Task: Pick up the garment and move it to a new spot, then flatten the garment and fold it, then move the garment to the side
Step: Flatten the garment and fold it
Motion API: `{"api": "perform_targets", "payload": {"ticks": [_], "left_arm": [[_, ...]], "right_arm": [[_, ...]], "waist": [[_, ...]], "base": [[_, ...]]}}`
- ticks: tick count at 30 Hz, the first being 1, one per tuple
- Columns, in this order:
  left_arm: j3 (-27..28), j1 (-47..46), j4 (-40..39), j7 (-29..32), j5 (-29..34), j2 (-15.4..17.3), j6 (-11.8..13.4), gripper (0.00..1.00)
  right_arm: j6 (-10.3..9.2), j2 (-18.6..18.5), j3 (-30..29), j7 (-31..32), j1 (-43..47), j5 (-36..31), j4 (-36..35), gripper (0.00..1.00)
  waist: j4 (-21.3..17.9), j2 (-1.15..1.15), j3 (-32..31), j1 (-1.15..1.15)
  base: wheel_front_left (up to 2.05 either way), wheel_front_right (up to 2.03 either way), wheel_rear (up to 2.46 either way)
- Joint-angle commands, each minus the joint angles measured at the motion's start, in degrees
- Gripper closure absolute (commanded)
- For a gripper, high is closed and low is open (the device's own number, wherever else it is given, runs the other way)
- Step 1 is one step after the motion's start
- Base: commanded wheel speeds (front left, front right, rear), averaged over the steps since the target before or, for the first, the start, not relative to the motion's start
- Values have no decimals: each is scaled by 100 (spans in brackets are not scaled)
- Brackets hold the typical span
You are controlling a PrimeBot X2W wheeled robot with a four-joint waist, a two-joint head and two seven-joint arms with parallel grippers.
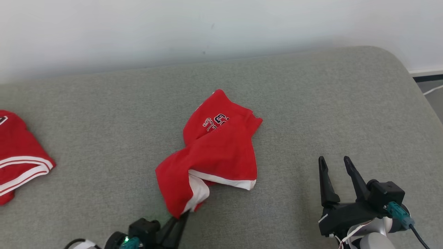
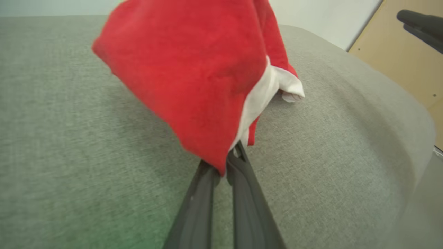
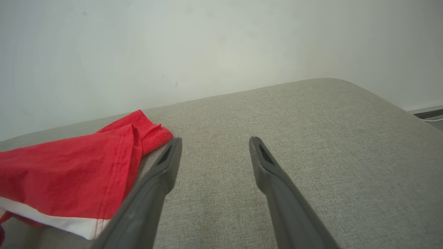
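Pick-up step: left gripper (image 1: 182,216) was clenched on red shorts (image 1: 216,155), bottom centre; right gripper (image 1: 335,165) was released. Next, probably: lift, relocate.

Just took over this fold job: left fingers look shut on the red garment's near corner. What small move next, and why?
Probably raise the left gripper slightly to lift the red garment. Its fingers pinch the near corner, the rest lies crumpled on the grey cushion, and the right gripper stands open beside it, holding nothing.
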Motion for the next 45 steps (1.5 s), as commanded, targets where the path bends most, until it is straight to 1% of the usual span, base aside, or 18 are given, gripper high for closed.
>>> {"api": "perform_targets", "payload": {"ticks": [1, 4, 5, 10, 13, 16, 19, 20, 21, 27, 32, 36, 39, 45], "left_arm": [[86, 131, -59, -27, 46, 74, 31, 100], [290, 199, -262, -27, 105, 220, 108, 100], [383, 275, -359, -27, 142, 352, 154, 100], [530, 445, -574, 22, 167, 682, 255, 100], [576, 549, -638, 88, 146, 818, 310, 100], [584, 618, -654, 113, 138, 860, 375, 100], [538, 651, -605, 115, 107, 798, 396, 100], [520, 664, -569, 114, 98, 777, 400, 69], [517, 683, -531, 109, 71, 750, 406, 0], [546, 785, -406, 58, -27, 626, 435, 0], [680, 1004, -506, -2, -112, 531, 533, 0], [858, 1206, -852, -23, -118, 452, 604, 0], [1087, 1324, -1256, -27, 33, 411, 657, 0], [1575, 1485, -1802, -25, 338, 222, 612, 0]], "right_arm": [[0, -10, -1, -17, 82, 7, -3, 0], [0, 5, 23, -5, 110, 15, 10, 0], [0, 14, 43, 8, 139, 27, 14, 0], [0, 22, 68, 33, 191, 47, 37, 0], [0, 27, 87, 55, 199, 55, 41, 0], [0, 17, 93, 75, 206, 67, 45, 0], [0, -7, 114, 87, 195, 96, 50, 0], [0, -9, 123, 88, 194, 100, 48, 0], [0, -12, 128, 85, 192, 104, 48, 0], [0, -31, 132, 72, 205, 141, 79, 0], [0, -35, 145, 68, 201, 161, 89, 0], [0, -54, 159, 77, 232, 189, 90, 0], [0, -64, 216, 122, 233, 233, 99, 0], [0, -108, 512, 233, 182, 446, 167, 0]], "waist": [[89, 0, -53, 0], [241, 0, -124, 0], [341, 0, -176, 0], [549, 0, -258, 0], [628, 0, -284, 0], [692, 0, -300, 0], [754, 0, -299, 0], [770, 0, -298, 0], [785, 0, -299, 0], [878, 0, -329, 0], [958, 0, -366, 0], [1026, 0, -364, 0], [1085, 0, -338, 0], [1149, 0, -303, 0]], "base": [[0, 0, 0], [0, 0, 0], [0, 0, 0], [0, 0, 0], [0, 0, 0], [0, 0, 0], [0, 0, 0], [0, 0, 0], [0, 0, 0], [0, 0, 0], [0, 0, 0], [0, 0, 0], [0, 0, 0], [0, 0, 0]]}}
